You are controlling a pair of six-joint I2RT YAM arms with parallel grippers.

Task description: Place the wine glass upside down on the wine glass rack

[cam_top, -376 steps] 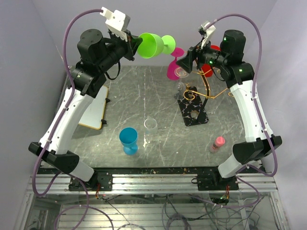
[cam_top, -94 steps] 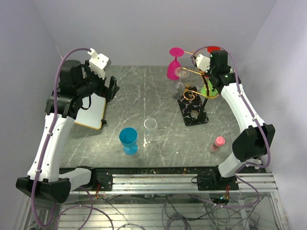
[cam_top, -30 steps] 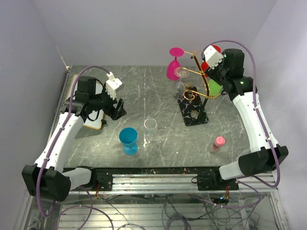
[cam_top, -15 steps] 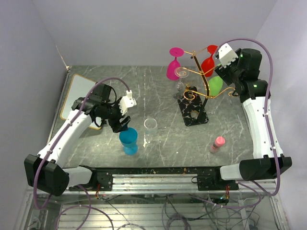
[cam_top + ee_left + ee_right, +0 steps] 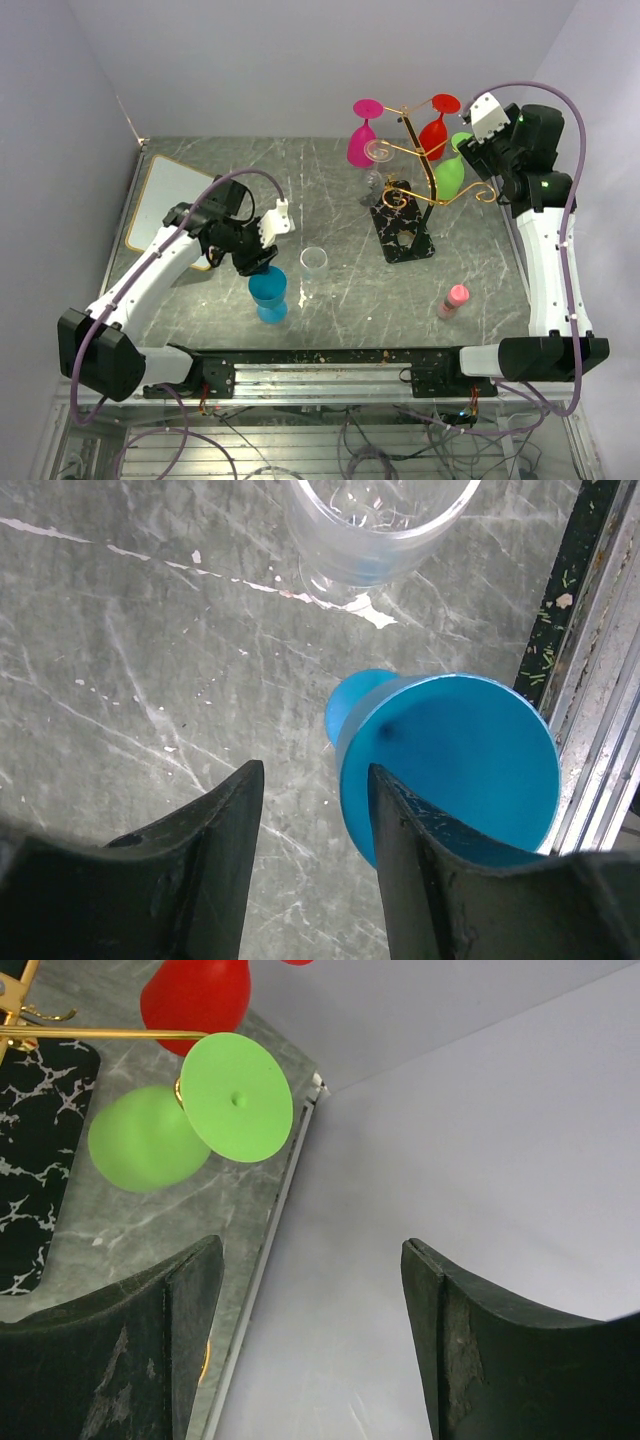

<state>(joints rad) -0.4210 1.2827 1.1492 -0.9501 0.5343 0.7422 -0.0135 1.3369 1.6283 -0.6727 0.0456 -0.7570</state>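
Observation:
A blue wine glass [image 5: 268, 295] stands on the table near the front, left of centre. My left gripper [image 5: 258, 262] hovers at its upper left. In the left wrist view the jaws [image 5: 315, 780] are open astride the rim of the blue glass [image 5: 450, 765]. The wine glass rack [image 5: 432, 180], gold wire on a black marbled base [image 5: 403, 238], carries pink [image 5: 361, 142], red [image 5: 435, 132] and green [image 5: 450, 178] glasses upside down. My right gripper [image 5: 476, 150] is open and empty, right of the green glass [image 5: 145, 1140].
A clear tumbler [image 5: 314, 262] stands just right of the blue glass, also at the top of the left wrist view [image 5: 375, 520]. A pink bottle [image 5: 455, 298] sits front right and a white board [image 5: 165, 195] at the left. The right wall [image 5: 450, 1160] is close to my right gripper.
My left arm swung right and forward to the blue glass and its jaws opened. My right arm pulled back to the right, away from the green glass hanging on the rack.

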